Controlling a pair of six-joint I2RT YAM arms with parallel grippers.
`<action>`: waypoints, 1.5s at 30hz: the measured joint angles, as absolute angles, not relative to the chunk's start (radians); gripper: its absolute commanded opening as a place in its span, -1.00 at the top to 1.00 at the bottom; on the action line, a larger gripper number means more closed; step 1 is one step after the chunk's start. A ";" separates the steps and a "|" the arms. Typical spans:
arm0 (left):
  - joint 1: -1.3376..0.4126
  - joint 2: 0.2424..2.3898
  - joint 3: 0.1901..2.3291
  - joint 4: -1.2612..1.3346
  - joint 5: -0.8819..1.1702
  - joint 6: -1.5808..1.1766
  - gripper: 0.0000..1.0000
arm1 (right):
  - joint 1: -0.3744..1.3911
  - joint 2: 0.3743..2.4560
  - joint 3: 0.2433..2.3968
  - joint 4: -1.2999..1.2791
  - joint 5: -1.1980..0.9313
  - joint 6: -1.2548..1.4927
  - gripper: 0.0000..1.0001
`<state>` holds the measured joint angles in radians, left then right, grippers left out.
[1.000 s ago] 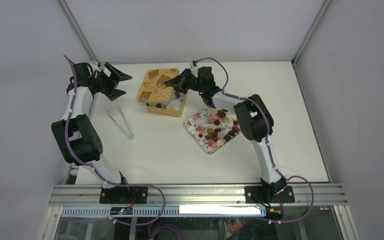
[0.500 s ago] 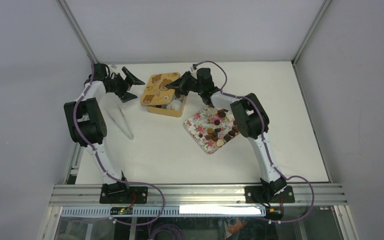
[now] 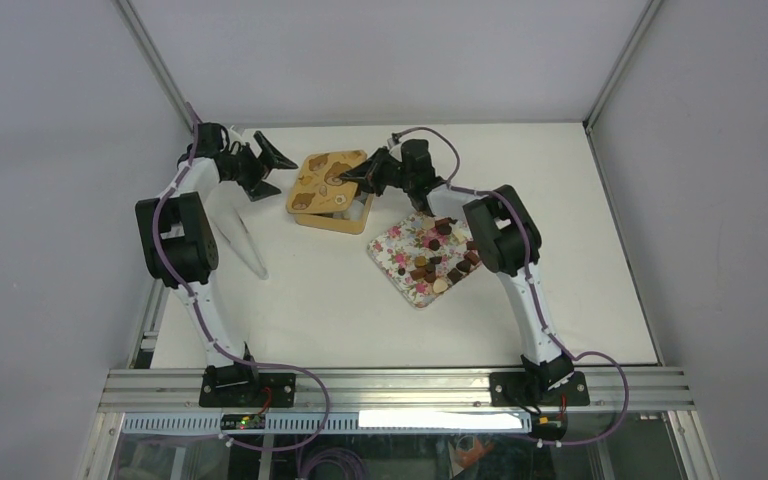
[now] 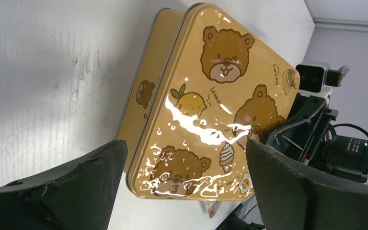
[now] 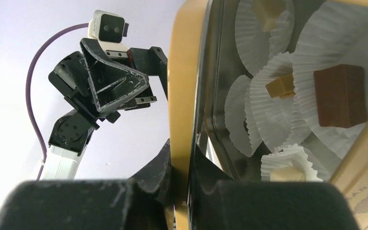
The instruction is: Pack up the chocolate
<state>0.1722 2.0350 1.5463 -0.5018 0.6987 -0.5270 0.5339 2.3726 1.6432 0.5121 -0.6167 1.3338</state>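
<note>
Lid [image 3: 322, 181] clamped in right pincer [image 3: 345, 181], tin [image 3: 340, 222] mostly hidden beneath

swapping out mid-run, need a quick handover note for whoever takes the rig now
Left gripper: open, beside the tin, holding nothing.
Right gripper: shut on the edge of the bear lid, held askew over the tin base.
Done: a few chocolates sit in paper cups inside the tin.
Left: many pieces lie on the flowered tray; the lid still needs to be seated on the tin.
</note>
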 measured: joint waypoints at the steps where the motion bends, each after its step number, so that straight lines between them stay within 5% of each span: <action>1: 0.171 2.038 1.551 -0.502 0.697 -0.526 -0.98 | 0.533 2.373 1.639 0.519 -0.619 1.335 1.00; 9: 0.155 2.059 1.567 -0.503 0.682 -0.511 -0.98 | 0.510 2.373 1.584 0.566 -0.648 1.342 1.00; 17: 0.123 2.071 1.586 -0.521 0.679 -0.504 -0.98 | 0.495 2.373 1.558 0.561 -0.662 1.334 0.35; 22: 0.110 2.077 1.591 -0.532 0.676 -0.503 -0.98 | 0.488 2.368 1.556 0.484 -0.667 1.298 0.18; 45: 0.096 2.078 1.596 -0.541 0.653 -0.482 -0.98 | 0.486 2.206 1.579 0.012 -0.575 1.023 -0.23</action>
